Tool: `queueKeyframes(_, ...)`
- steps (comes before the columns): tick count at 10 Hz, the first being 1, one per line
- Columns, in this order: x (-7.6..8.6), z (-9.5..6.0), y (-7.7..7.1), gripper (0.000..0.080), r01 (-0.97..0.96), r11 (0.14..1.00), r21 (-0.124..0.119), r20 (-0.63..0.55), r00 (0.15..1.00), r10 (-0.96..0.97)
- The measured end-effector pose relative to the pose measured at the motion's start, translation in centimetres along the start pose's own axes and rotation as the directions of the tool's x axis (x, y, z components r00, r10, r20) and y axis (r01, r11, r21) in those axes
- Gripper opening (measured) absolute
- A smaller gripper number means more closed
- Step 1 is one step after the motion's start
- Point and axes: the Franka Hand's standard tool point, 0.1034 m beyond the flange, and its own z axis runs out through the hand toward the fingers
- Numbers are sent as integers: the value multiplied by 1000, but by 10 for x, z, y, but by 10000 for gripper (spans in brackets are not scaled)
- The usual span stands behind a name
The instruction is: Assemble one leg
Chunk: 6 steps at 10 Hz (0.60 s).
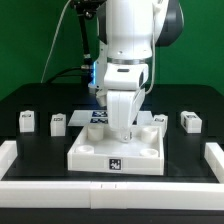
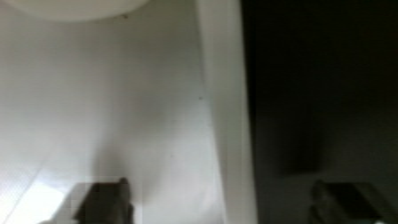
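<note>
Robot arm's fingers (image 2: 102, 200) are standing wide apart, gripping nothing, over the white square panel (image 1: 90, 152). The nearest leg (image 1: 57, 122) is lying on the black table (image 1: 38, 142) beside the panel. It is small, probably light and rigid, and best pinched across its flat sides. Open table is surrounding it, with a white rail (image 1: 10, 158) bordering.

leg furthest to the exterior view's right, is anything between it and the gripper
Yes. The gripper hangs open, low over the white square tray. Between it and that leg stands another leg, roughly in line in the exterior view. The tray's corner post and side wall also block the way.
</note>
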Motion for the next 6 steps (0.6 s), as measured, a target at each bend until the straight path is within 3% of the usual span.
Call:
queueKeyframes(1, 0, 0, 0, 260, 0, 1000, 0, 0, 1000, 0)
queueKeyframes(2, 0, 0, 0, 260, 0, 1000, 0, 0, 1000, 0)
queueKeyframes(3, 0, 0, 0, 85, 0, 1000, 0, 0, 1000, 0)
queueKeyframes(6, 1, 0, 1, 58, -1, 1000, -3, -1, 1000, 1)
